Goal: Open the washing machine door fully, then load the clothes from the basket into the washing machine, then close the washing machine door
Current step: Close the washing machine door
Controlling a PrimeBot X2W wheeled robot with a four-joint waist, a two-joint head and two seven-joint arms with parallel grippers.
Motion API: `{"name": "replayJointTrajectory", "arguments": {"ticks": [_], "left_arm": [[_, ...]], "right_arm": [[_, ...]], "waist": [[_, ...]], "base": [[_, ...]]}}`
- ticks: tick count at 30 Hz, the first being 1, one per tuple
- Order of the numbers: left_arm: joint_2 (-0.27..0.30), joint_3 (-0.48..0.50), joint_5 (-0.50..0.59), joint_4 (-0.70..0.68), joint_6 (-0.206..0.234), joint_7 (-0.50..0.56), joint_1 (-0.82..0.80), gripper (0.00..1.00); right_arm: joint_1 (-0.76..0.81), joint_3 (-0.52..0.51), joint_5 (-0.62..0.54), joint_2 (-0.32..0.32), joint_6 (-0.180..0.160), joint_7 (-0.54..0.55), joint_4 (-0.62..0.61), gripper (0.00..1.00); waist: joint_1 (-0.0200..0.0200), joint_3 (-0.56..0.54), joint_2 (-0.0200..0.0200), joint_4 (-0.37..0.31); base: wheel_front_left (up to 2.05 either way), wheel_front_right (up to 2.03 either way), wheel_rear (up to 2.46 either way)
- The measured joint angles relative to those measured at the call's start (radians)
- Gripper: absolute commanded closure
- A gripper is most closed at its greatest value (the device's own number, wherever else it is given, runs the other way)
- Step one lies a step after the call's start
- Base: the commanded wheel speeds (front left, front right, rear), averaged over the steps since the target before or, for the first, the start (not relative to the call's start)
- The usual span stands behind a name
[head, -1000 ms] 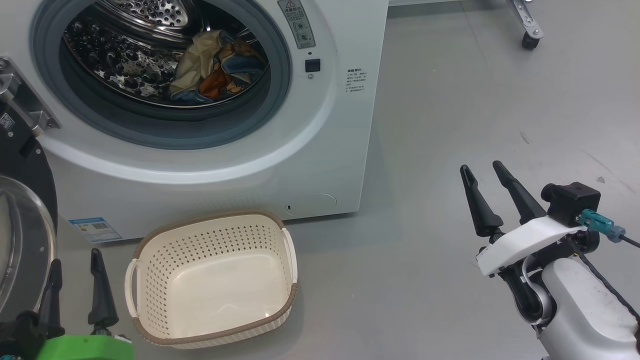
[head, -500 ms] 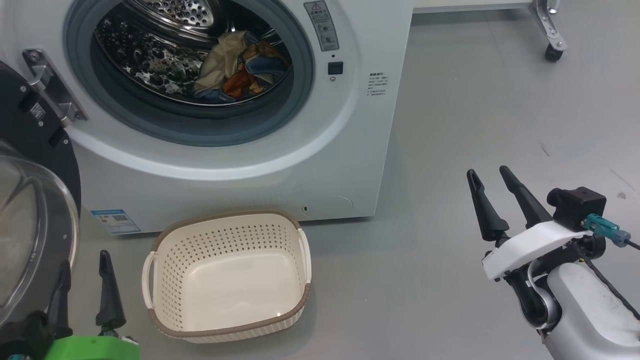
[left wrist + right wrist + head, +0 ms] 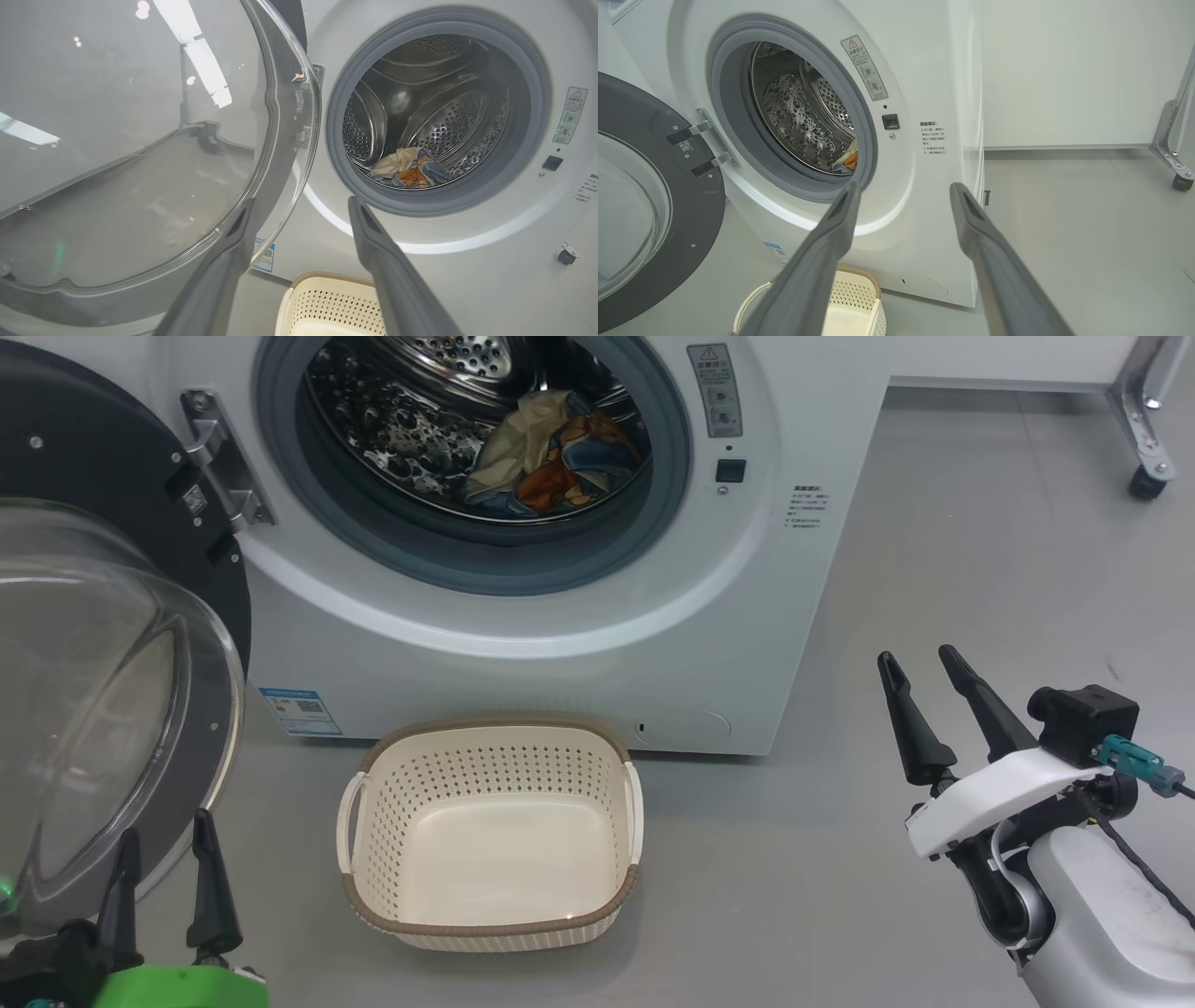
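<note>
The white washing machine stands with its door swung wide open to the left, glass bowl facing me. The clothes lie bunched inside the steel drum, also seen as the clothes in the left wrist view. On the floor in front sits the cream basket with nothing in it. My left gripper is open at the lower left, just below the door's glass. My right gripper is open at the lower right, over bare floor, holding nothing.
A metal frame leg with a black caster stands at the far right. A white wall runs behind the machine. Grey floor stretches to the machine's right.
The head camera has turned left, so the machine, door and basket sit further right in the picture. Both grippers keep their places and stay open.
</note>
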Motion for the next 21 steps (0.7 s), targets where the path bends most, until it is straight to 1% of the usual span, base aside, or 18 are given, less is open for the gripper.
{"name": "replayJointTrajectory", "arguments": {"ticks": [4, 5, 16, 21], "left_arm": [[-0.001, 0.009, 0.002, 0.005, 0.003, 0.000, 0.000, 0.00], [-0.001, 0.009, 0.002, 0.005, 0.003, 0.000, 0.000, 0.00], [-0.004, 0.023, 0.011, 0.017, 0.040, 0.000, 0.005, 0.00], [-0.006, 0.027, 0.015, 0.019, 0.054, 0.000, 0.013, 0.00]], "right_arm": [[0.003, 0.001, 0.000, 0.000, 0.000, 0.000, -0.001, 0.00], [0.003, 0.001, 0.000, 0.000, 0.000, 0.000, -0.001, 0.00], [0.017, 0.009, 0.002, 0.003, 0.000, 0.000, -0.002, 0.00], [0.017, 0.012, 0.002, 0.003, 0.000, 0.000, -0.002, 0.00]], "waist": [[0.0000, -0.002, 0.0000, 0.041], [0.0000, -0.002, 0.0000, 0.041], [0.0000, -0.014, 0.0000, 0.154], [0.0000, -0.019, 0.0000, 0.195]], "base": [[0.00, 0.00, 0.00], [0.00, 0.00, 0.00], [0.00, 0.00, 0.00], [0.00, 0.00, 0.00]]}}
